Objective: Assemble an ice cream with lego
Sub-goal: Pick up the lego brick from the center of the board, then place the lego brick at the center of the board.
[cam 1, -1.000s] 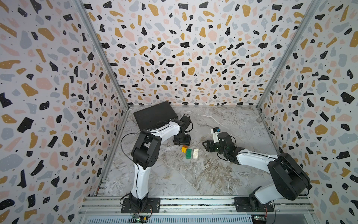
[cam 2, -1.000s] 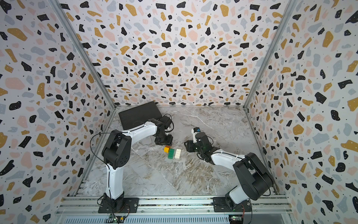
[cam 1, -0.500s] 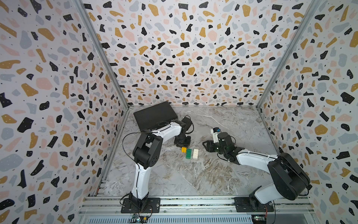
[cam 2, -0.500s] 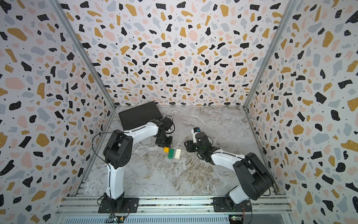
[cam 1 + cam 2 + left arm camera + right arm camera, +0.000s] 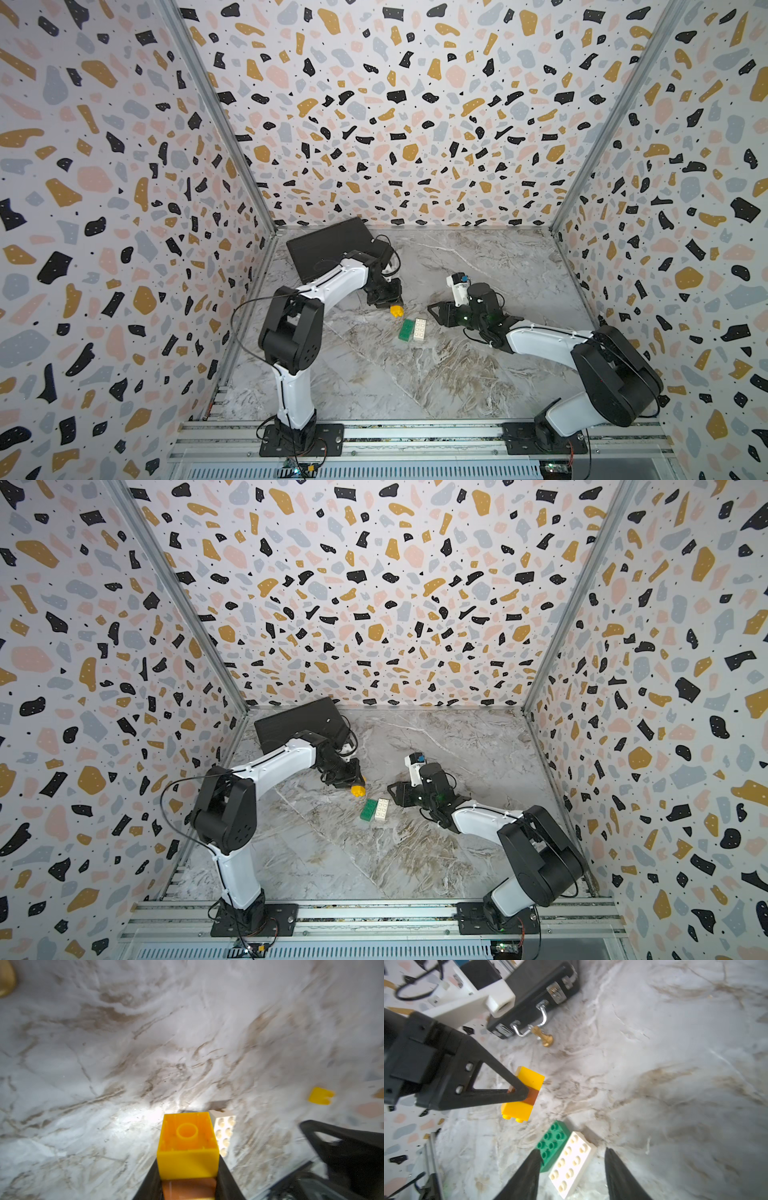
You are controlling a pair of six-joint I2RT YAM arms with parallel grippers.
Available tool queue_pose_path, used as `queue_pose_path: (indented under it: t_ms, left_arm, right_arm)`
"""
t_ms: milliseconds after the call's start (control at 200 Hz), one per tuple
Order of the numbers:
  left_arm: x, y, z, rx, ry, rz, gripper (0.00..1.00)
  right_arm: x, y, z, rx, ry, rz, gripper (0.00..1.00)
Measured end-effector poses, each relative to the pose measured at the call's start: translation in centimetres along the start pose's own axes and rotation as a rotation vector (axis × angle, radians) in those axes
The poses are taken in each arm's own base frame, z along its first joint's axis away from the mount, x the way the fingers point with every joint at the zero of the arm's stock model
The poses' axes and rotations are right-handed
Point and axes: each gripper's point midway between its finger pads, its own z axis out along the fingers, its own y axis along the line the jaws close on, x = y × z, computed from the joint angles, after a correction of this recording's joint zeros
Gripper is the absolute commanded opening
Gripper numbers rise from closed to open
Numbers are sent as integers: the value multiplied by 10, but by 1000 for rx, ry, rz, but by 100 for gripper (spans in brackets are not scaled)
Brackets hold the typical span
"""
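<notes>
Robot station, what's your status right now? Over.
Left gripper shut on yellow-brown-yellow stick. Right gripper open near white brick, green brick beside it. Brass knob by briefcase, out of the way.

No legible text, label or number anywhere (not even on the briefcase (image 5: 533, 991))
</notes>
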Motion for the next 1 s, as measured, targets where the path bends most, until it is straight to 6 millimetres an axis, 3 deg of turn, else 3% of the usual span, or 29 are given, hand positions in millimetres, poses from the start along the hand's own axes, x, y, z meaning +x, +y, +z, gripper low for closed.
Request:
queue_pose_path:
  t_ms: [85,160,441,611,1001]
  left_arm:
    - [1,-9,-15,121,-37,-87,16]
    - [9,-15,-16,216,-48,-182,16]
    - [61,-6,33,354,31,-538,14]
    - [47,-29,27,449,-7,-578,14]
    - [18,-49,7,571,-96,-627,13]
  right_arm:
    - [1,7,-2,-54,-29,-21,60]
    - [2,11,-3,-88,-49,-29,61]
    - [-2,30,-7,-183,-159,-79,64]
    - [2,37,-4,-195,-153,-92,64]
    - [3,35,-2,-166,-164,-108,69]
